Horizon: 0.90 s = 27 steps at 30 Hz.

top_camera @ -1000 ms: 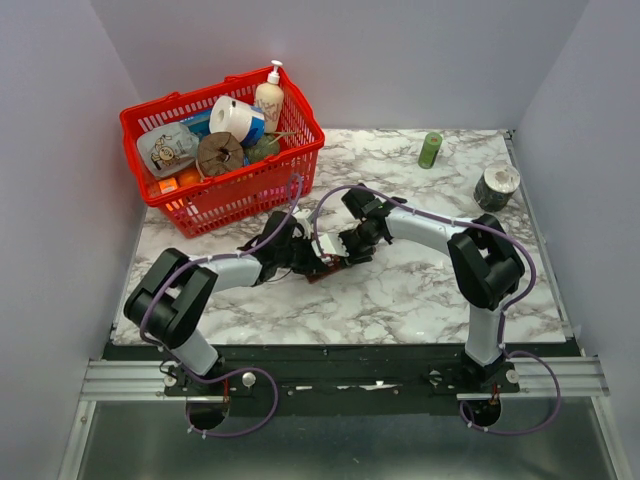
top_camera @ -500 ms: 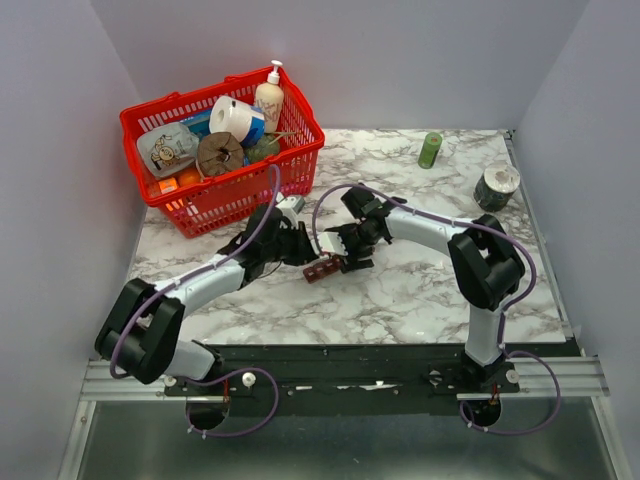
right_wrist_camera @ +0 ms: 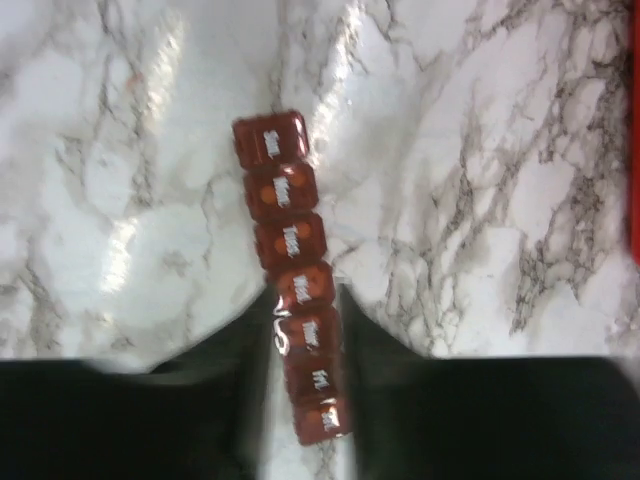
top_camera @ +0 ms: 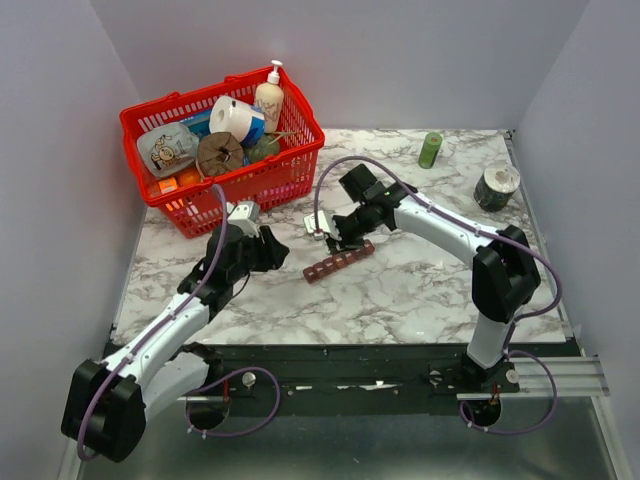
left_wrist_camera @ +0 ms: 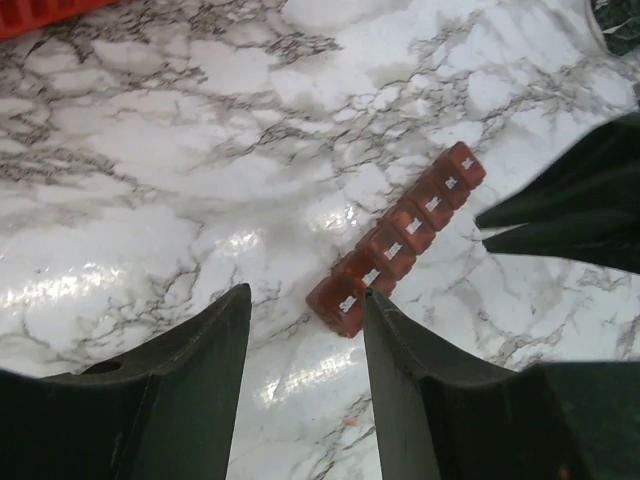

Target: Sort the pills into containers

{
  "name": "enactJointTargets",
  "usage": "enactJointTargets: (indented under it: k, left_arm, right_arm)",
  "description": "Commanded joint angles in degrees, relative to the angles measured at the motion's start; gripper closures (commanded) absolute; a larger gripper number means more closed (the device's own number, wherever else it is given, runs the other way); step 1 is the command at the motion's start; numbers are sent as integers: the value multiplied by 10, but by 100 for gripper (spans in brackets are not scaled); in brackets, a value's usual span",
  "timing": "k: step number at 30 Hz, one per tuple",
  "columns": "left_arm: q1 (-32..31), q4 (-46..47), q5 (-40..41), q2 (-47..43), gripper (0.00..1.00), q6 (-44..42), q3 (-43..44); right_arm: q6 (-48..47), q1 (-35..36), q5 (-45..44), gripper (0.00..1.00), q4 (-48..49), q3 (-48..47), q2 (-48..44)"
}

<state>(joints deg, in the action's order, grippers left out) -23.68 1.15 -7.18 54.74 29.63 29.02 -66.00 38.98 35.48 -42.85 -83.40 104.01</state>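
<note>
The containers point(top_camera: 338, 262) are a dark red-brown strip of small lidded compartments lying on the marble table, also seen as the strip point(left_wrist_camera: 400, 242) in the left wrist view. In the right wrist view the strip point(right_wrist_camera: 288, 235) runs away from me, and orange spots that look like pills point(right_wrist_camera: 268, 196) show through some lids. My right gripper point(right_wrist_camera: 305, 335) hovers above the strip's near half, its fingers not touching it. My left gripper point(left_wrist_camera: 300, 325) is open over bare marble, with the strip's near end just beyond its right fingertip. From above, the left gripper point(top_camera: 268, 248) sits left of the strip.
A red mesh basket point(top_camera: 250, 190) full of household items stands at the back left. A slim green bottle point(top_camera: 430, 150) and a round roll point(top_camera: 497, 186) stand at the back right. The right arm shows as a dark shape point(left_wrist_camera: 580, 205) in the left wrist view.
My left gripper has opened and drawn back to the left. My right gripper is closing above the strip, which now lies flat on the table.
</note>
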Motion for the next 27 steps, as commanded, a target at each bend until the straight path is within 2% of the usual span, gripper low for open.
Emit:
enactJointTargets:
  k: [1, 2, 15, 19, 24, 27]
  left_arm:
    - [7, -33, 52, -35, 45, 14, -36]
    - [7, -35, 56, -39, 46, 17, -43]
    - [9, -30, 52, -65, 47, 35, -64]
    - [9, -30, 48, -67, 47, 35, -65]
    - [9, -14, 13, -57, 46, 36, -72]
    - [9, 28, -18, -26, 44, 40, -75]
  right_arm:
    - [88, 43, 49, 93, -29, -22, 31]
    - [93, 54, 44, 99, -21, -22, 37]
    - [150, 72, -58, 99, -7, -58, 143]
    - [148, 72, -56, 100, -7, -56, 161]
    - [141, 72, -35, 99, -17, -55, 140]
    - [139, 72, -24, 99, -31, -67, 125]
